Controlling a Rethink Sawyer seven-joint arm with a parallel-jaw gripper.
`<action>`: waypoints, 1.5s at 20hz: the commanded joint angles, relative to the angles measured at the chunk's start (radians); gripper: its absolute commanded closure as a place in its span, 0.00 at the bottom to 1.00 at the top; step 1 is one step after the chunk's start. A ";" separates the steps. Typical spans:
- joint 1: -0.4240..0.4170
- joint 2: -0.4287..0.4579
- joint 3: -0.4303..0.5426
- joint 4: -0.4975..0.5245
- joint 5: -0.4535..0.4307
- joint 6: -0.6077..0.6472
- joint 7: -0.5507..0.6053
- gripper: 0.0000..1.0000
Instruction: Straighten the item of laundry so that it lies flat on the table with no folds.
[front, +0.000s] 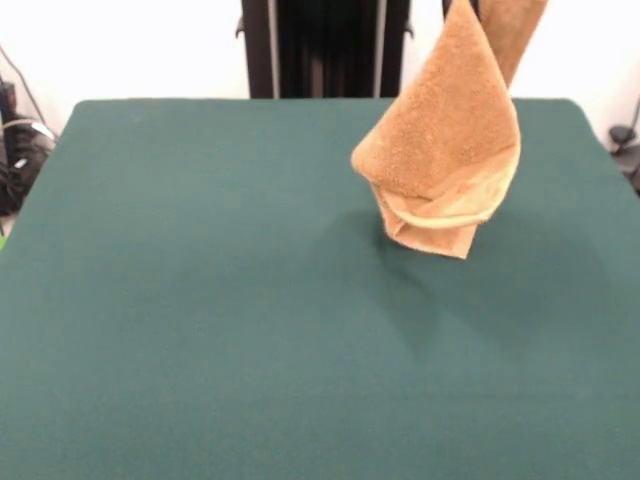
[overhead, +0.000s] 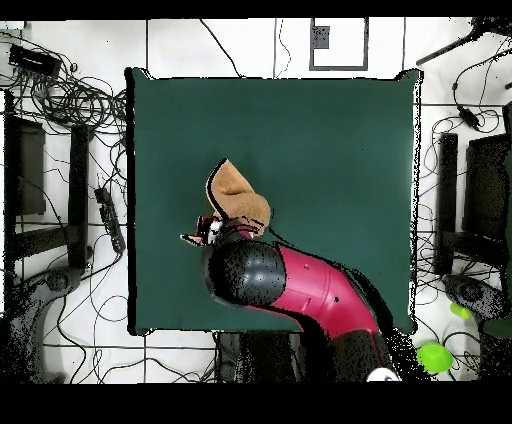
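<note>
Above the tabletop (front: 200, 330), the towel (front: 445, 150) hangs in the air, running up past the top edge of the front view, and only the tips of my jaws are in that frame. It drapes as a tan-orange cone, narrow at top, widening down, with the lower part bunched and folded over itself; a paler smooth band curves across the bottom folds. Lowest corner seems to hang just clear of the green cloth, with a faint shadow under and beside it, but contact there is hard to judge. Second strip of the same terry shows behind the main drape near the top edge. Overhead, my red and black arm (overhead: 300, 290) reaches in from the bottom edge, and its rounded black wrist covers the jaws, so I cannot tell how wide they are or what exactly they pinch. Towel (overhead: 238, 200) pokes out from beyond the wrist as a pointed tan shape, left of the tabletop's (overhead: 340, 150) centre. Small red and white bits of my gripper (overhead: 210, 232) show at the wrist's edge, touching the cloth's base. Green cloth looks smooth and flat all round.
</note>
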 joint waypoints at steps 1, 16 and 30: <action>-0.155 0.029 0.379 0.014 -0.133 -0.171 -0.210 1.00; -0.364 0.220 0.637 -0.005 -0.555 -0.378 -0.044 1.00; -0.447 0.277 0.716 0.033 -0.568 -0.346 0.095 1.00</action>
